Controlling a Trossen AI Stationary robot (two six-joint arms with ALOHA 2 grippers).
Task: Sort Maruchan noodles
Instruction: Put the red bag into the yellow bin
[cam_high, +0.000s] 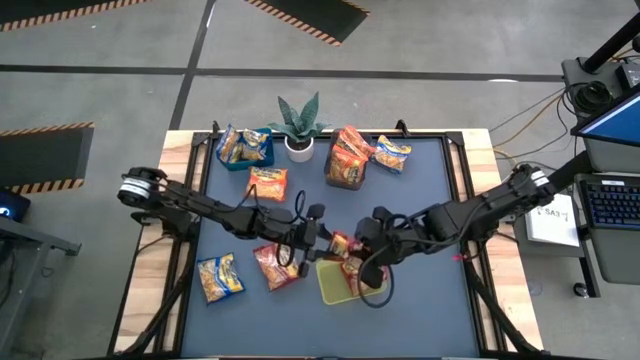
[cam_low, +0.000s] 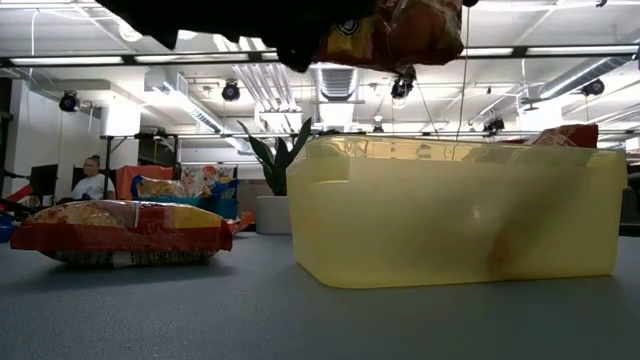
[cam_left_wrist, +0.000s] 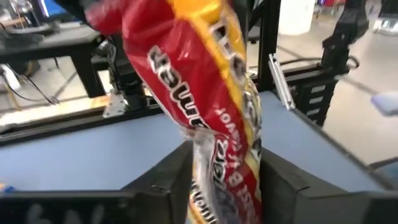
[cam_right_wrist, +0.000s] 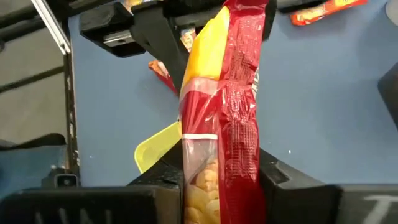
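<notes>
A red-and-yellow Maruchan noodle packet (cam_high: 343, 245) hangs in the air between my two grippers, just above the far rim of the yellow-green bin (cam_high: 335, 287). My left gripper (cam_high: 318, 236) reaches in from the table's left and is letting go of one end of the packet. My right gripper (cam_high: 362, 248) comes from the right and is shut on the other end. In the low view the packet (cam_low: 400, 30) shows at the top, over the bin (cam_low: 450, 210). Other packets lie flat on the table. My left gripper has one end of the packet (cam_left_wrist: 224, 177) between its two fingers (cam_left_wrist: 177, 174), which lie nearly level and come from the table's left. The packet stands clear of the table and reaches away toward the other arm. My right gripper pinches the opposite end of the packet (cam_right_wrist: 217, 180) between its two fingers (cam_right_wrist: 283, 180), slanting down from the table's right. The packet runs lengthwise away from the fingers, lifted clear above the bin.
A red packet (cam_high: 277, 265) and a yellow-blue one (cam_high: 220, 277) lie near left; an orange one (cam_high: 268, 183) lies farther back. A blue bin (cam_high: 245, 147) and a dark clear bin (cam_high: 347, 160) hold packets at the far edge beside a potted plant (cam_high: 297, 125).
</notes>
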